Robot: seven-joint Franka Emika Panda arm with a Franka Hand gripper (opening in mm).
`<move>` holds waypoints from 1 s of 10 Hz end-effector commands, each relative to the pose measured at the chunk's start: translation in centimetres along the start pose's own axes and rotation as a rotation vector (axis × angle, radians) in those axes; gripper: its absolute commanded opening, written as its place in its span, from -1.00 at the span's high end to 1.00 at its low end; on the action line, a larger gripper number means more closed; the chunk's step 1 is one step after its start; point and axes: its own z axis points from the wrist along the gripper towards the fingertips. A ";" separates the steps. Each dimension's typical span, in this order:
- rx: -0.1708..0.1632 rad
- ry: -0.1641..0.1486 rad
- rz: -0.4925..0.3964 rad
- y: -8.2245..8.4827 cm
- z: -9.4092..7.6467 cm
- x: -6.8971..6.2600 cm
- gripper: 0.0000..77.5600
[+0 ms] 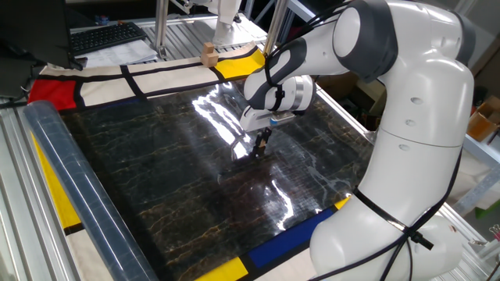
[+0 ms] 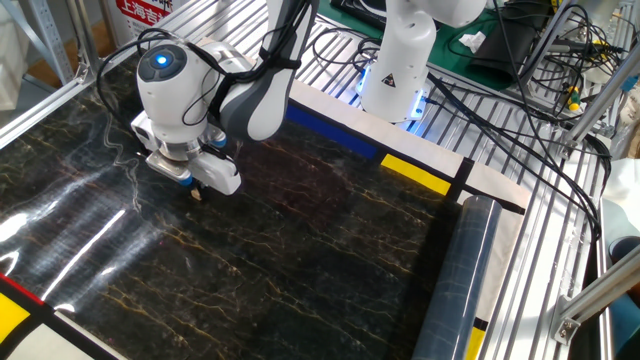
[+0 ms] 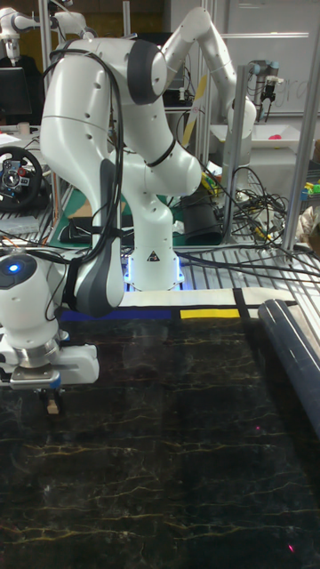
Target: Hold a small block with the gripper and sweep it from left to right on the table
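The gripper [image 1: 261, 146] points straight down at the black marble-patterned table [image 1: 148, 172], its dark fingers touching or nearly touching the surface. In the tall fixed view a tiny light-tan small block [image 3: 52, 406] sits pinched between the fingers of the gripper [image 3: 51, 402]. In the other fixed view the gripper [image 2: 194, 190] hangs under the white wrist, over the left part of the table [image 2: 300, 260], with a speck of tan at its tip. The white arm hides the fingers' upper part.
A larger tan wooden block [image 1: 208, 53] stands on the far white border beside the yellow panel. A rolled clear sheet [image 1: 78, 195] lies along one table edge, also seen as the roll [image 2: 455, 280]. The robot base [image 3: 151, 258] and cables [image 2: 520, 110] stand beyond the table's edge.
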 end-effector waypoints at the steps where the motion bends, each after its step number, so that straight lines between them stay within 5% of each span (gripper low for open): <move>1: 0.001 -0.002 0.003 0.1 -0.1 -0.5 0.97; 10: 0.030 0.006 -0.006 0.1 -0.2 -0.6 0.97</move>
